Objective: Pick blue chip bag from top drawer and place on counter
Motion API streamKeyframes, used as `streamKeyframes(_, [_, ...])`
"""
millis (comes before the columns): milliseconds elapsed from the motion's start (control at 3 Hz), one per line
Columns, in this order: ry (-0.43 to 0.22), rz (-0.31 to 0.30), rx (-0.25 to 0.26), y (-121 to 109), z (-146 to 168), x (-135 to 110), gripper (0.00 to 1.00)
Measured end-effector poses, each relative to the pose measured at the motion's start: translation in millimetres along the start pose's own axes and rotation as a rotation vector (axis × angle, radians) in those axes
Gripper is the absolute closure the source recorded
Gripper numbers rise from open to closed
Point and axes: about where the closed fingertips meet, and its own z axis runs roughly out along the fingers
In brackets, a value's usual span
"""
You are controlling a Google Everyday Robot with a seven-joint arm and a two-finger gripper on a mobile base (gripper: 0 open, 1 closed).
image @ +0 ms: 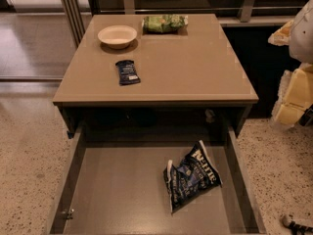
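Note:
The blue chip bag (pixel 191 181) lies crumpled in the open top drawer (pixel 117 190), right of its middle, with the white "Kettle" lettering facing up. The drawer is pulled out towards me below the tan counter (pixel 195 67). My gripper (pixel 294 98) shows as pale yellow-white parts at the right edge of the view. It is beside the counter's right front corner, above and to the right of the bag, and well apart from it. Nothing is in it that I can see.
On the counter stand a white bowl (pixel 117 35) at the back left, a green chip bag (pixel 164 23) at the back middle and a small dark-blue snack bar wrapper (pixel 128 72) left of the centre. Speckled floor lies on both sides of the drawer. A small dark object (pixel 296 223) sits at the bottom right.

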Motion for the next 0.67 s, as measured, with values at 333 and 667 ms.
streamKeyframes(333, [0.001, 0.002, 0.001, 0.5, 1.1, 0.3, 0.00])
streamKeyframes(667, [0.000, 0.015, -0.037, 12.0, 25.2, 8.2, 0.00])
